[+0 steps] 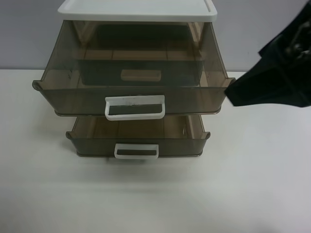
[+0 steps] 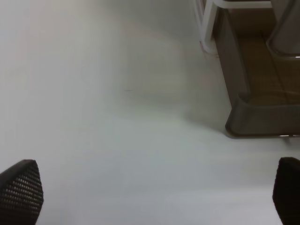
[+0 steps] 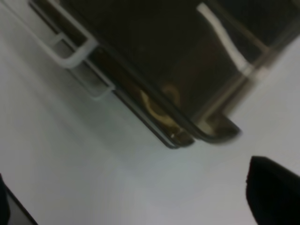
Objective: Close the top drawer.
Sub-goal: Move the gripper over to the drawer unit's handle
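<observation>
The top drawer [image 1: 131, 92] of the white-lidded cabinet [image 1: 138, 9] stands pulled far out, and its wide white handle [image 1: 135, 107] faces the camera. The black arm at the exterior high view's right [image 1: 274, 73] has its tip right beside the drawer's front corner; I cannot tell if they touch. In the right wrist view the top drawer [image 3: 187, 61] and its handle [image 3: 70, 51] lie ahead of my right gripper [image 3: 140, 206], which is open and empty. My left gripper [image 2: 152, 194] is open and empty over the table.
The bottom drawer [image 1: 138, 138] with the smaller handle [image 1: 136, 151] is also pulled out, less far. A brown drawer corner [image 2: 262, 112] and the white cabinet frame lie ahead of the left gripper. The white table [image 1: 155, 199] stretches in front.
</observation>
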Controlling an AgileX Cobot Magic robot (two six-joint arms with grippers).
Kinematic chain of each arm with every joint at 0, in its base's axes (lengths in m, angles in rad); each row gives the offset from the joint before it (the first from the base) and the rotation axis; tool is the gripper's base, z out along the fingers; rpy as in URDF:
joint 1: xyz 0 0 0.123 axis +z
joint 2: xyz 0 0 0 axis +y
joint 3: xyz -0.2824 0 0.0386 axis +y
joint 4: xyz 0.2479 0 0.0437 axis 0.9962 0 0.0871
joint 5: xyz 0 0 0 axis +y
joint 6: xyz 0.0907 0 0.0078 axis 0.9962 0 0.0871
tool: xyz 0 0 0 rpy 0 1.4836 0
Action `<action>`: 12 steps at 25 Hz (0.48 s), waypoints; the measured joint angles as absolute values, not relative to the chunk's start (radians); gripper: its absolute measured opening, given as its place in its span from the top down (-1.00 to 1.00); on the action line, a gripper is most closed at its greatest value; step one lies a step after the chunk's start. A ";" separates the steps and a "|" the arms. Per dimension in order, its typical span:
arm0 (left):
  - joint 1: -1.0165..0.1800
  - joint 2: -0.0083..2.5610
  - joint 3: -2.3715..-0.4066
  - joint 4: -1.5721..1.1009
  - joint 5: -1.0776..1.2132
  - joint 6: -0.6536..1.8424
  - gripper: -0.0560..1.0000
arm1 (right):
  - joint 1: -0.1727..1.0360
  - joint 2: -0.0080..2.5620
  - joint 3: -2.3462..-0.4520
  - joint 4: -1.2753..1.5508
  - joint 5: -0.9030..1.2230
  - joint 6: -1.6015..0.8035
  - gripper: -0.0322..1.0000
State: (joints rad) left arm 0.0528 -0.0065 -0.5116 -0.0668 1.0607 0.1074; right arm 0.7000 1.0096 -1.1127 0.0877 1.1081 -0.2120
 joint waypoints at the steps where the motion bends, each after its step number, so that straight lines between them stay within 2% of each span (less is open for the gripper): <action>1: 0.053 -0.007 -0.512 -0.067 1.061 0.107 -0.99 | 0.752 1.041 -1.132 0.070 1.108 -0.206 -0.99; 3: 0.053 -0.007 -0.512 -0.067 1.061 0.107 -0.99 | 0.870 1.117 -1.179 0.040 1.108 -0.188 -0.99; 9: 0.053 -0.007 -0.512 -0.068 1.061 0.107 -0.99 | 1.103 1.322 -1.257 0.030 1.107 -0.172 -0.99; 12: 0.053 -0.007 -0.512 -0.068 1.061 0.107 -0.99 | 1.171 1.416 -1.257 0.030 1.112 -0.172 -0.99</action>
State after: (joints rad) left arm 0.0528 -0.0065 -0.5116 -0.0677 1.0607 0.1074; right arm 1.1709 1.4165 -1.2570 0.0303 1.1119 -0.1717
